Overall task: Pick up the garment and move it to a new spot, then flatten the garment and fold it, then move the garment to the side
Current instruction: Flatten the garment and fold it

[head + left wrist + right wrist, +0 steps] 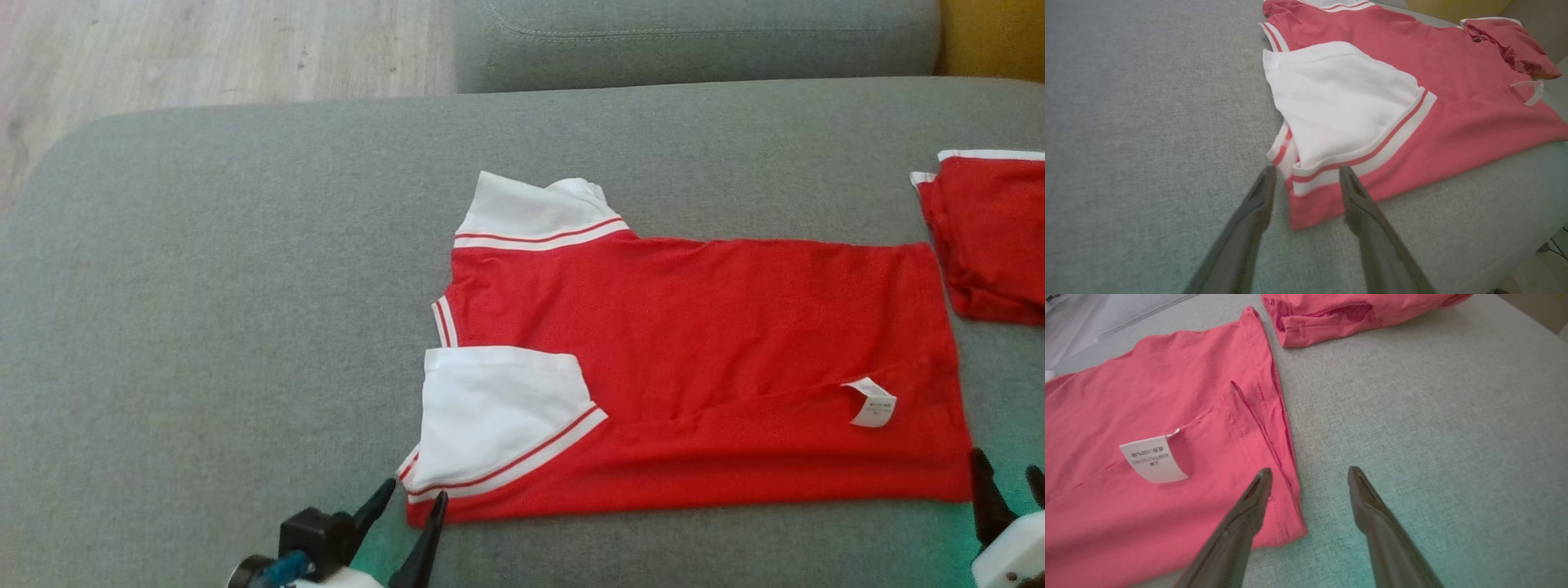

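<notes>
At 7 o'clock in the head view the left claw (pixel 416 488) is seen released, its fingers parted. The near collar-end corner of the garment (pixel 694 343) lies between the tips, and the white sleeve (pixel 498 408) lies just beyond at 12 o'clock. The garment is spread flat on the grey sofa cushion (pixel 204 286), with its long axis running from 9 to 3 o'clock. Its care label (pixel 872 402) is turned up near the hem. At 5 o'clock the right claw (pixel 1006 461) is likewise released, and the near hem corner lies just beside it at 9 o'clock. Each arm is judged equally near its own end, so a fold across the long axis seems open to both. A second red garment (pixel 992 237) is seen at 3 o'clock, apart from the hem.
</notes>
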